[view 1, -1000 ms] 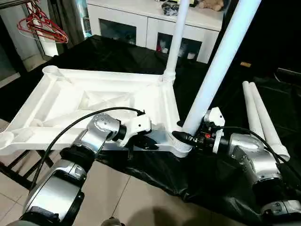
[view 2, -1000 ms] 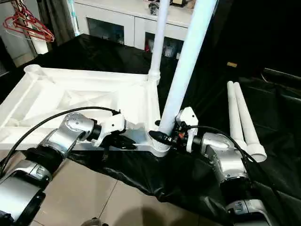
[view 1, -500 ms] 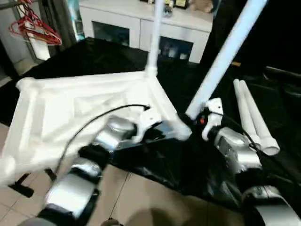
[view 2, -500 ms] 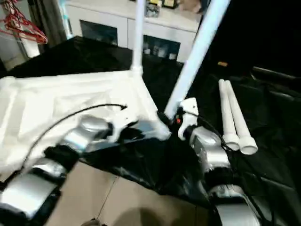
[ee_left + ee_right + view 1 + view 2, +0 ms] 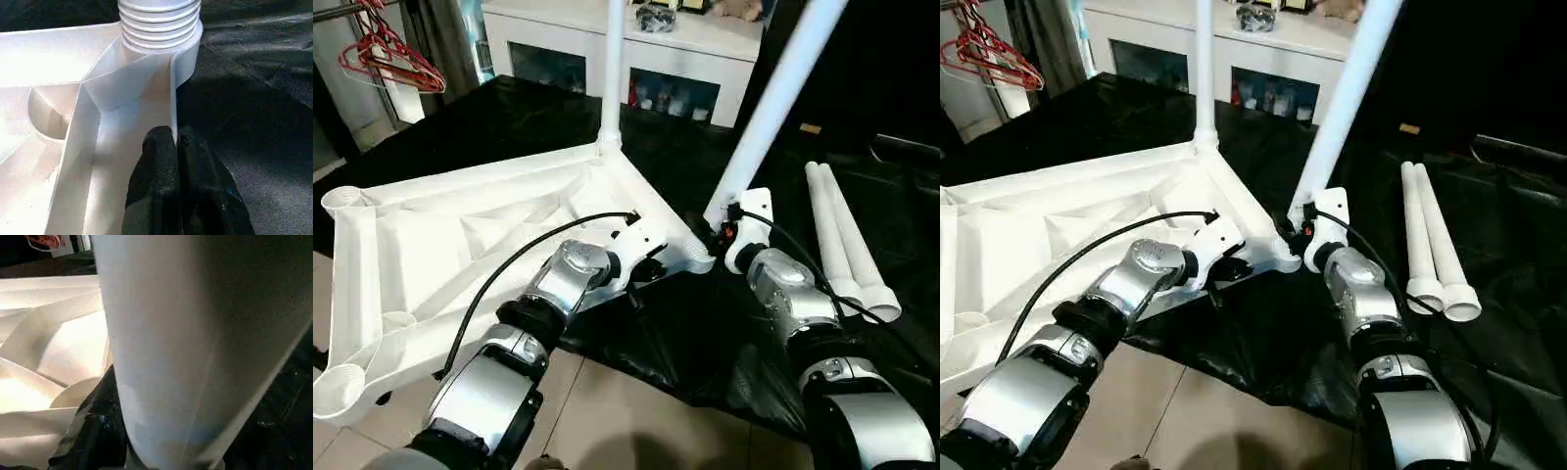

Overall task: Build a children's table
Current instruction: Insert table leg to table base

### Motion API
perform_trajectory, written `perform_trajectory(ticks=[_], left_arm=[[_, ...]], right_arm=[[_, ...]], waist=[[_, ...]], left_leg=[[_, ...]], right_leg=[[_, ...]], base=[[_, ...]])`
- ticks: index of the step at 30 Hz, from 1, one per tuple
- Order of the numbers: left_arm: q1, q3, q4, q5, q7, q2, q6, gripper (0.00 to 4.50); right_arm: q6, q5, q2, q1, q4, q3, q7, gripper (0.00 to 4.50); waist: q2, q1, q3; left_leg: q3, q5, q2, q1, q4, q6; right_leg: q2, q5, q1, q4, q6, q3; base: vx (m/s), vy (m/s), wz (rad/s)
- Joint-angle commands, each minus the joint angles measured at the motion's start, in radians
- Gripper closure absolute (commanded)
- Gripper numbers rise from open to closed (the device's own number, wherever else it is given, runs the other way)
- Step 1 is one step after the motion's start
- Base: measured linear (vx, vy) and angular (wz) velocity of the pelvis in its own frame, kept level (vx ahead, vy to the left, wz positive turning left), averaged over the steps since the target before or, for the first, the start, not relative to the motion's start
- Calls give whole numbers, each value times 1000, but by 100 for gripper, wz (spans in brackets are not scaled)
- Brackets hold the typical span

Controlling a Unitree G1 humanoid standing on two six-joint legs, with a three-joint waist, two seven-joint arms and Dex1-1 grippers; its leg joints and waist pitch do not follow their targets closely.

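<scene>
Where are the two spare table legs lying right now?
In the left eye view, the two spare legs lie side by side on the black cloth at the robot's right, past its right hand.

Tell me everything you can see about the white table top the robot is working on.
The table top is one piece of white plastic, lying upside down on a black sheet, its ribbed underside facing up. Round sockets sit at the corners: one holds an upright tube leg, the far leg, and a near leg that leans is held beside another, not in it. The other two sockets in view are open. The left end effector pinches its outer rim just below the ridged near socket; the right end effector holds the near leg's base.
</scene>
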Motion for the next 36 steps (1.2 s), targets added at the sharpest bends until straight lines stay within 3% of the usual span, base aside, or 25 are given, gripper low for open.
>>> perform_trajectory(ticks=[1, 2, 3, 5, 6, 9, 15, 21, 22, 23, 30, 33, 36], left_arm=[[-33, -6, -29, 16, 6, 5, -28, 450], [-28, -10, -32, 19, -3, 10, -38, 450], [-24, -13, -36, 19, -10, 14, -44, 450], [-17, -17, -44, 18, -25, 20, -52, 450], [-8, -19, -57, 12, -52, 29, -60, 450], [12, -27, -85, 3, -113, 61, -86, 450], [24, -33, -101, 6, -132, 82, -85, 450], [32, -31, -113, 4, -137, 93, -88, 450], [34, -31, -118, 3, -145, 95, -93, 450], [36, -31, -125, 0, -155, 99, -96, 450], [49, -36, -149, -5, -183, 120, -98, 450], [57, -40, -158, -10, -204, 124, -108, 450], [62, -42, -165, -14, -219, 129, -115, 450]], right_arm=[[55, -27, 23, 49, 102, 55, 32, 259], [54, -28, 20, 45, 104, 58, 39, 259], [51, -30, 18, 41, 109, 59, 47, 259], [46, -37, 16, 33, 121, 58, 65, 259], [47, -43, 12, 31, 125, 62, 93, 259], [44, -71, -1, 34, 129, 83, 148, 259], [35, -84, -8, 33, 134, 102, 180, 259], [30, -83, -5, 28, 139, 101, 189, 259], [30, -80, -5, 25, 141, 95, 198, 203], [30, -75, -7, 22, 141, 88, 211, 189], [27, -70, -21, 18, 133, 82, 273, 131], [22, -61, -28, 21, 113, 81, 300, 103], [17, -57, -33, 24, 100, 82, 323, 103]], waist=[[3, -7, -49], [6, -8, -50], [-2, -8, -50], [-1, -9, -49], [-14, -13, -48], [-10, -16, -49], [-19, -25, -50], [-19, -27, -49], [-19, -26, -49], [-21, -26, -50], [-14, -27, -54], [-13, -27, -55], [-12, -27, -54]], left_leg=[[-20, -279, 50, 3, -81, 16], [-20, -283, 53, 5, -83, 15], [-21, -270, 53, 1, -85, 17], [-20, -266, 55, 2, -86, 18], [-18, -266, 55, 0, -87, 18], [-20, -257, 57, -2, -88, 24], [-16, -228, 59, -2, -90, 27], [-15, -242, 59, 1, -91, 23], [-15, -246, 59, 2, -92, 22], [-15, -244, 59, 1, -92, 22], [-12, -185, 61, 0, -89, 35], [-10, -175, 61, 0, -87, 41], [-9, -173, 60, 1, -86, 47]], right_leg=[[-87, -349, 37, -115, -143, 70], [-88, -352, 35, -119, -140, 71], [-87, -342, 39, -116, -136, 70], [-89, -336, 36, -116, -140, 72], [-88, -324, 37, -117, -141, 72], [-92, -320, 38, -115, -145, 72], [-90, -259, 39, -109, -164, 73], [-91, -267, 38, -111, -169, 74], [-91, -276, 37, -113, -166, 74], [-92, -277, 39, -112, -166, 74], [-88, -130, 44, -96, -212, 74], [-88, -95, 46, -93, -224, 74], [-88, -94, 46, -94, -230, 74]], base=[[0, 0, 0], [0, 0, 0], [0, 0, 0], [0, 0, 0], [0, 0, 0], [0, 0, 0], [0, 0, 0], [0, 0, 0], [0, 0, 0], [0, 0, 0], [0, 0, 0], [0, 0, 0], [0, 0, 0]])
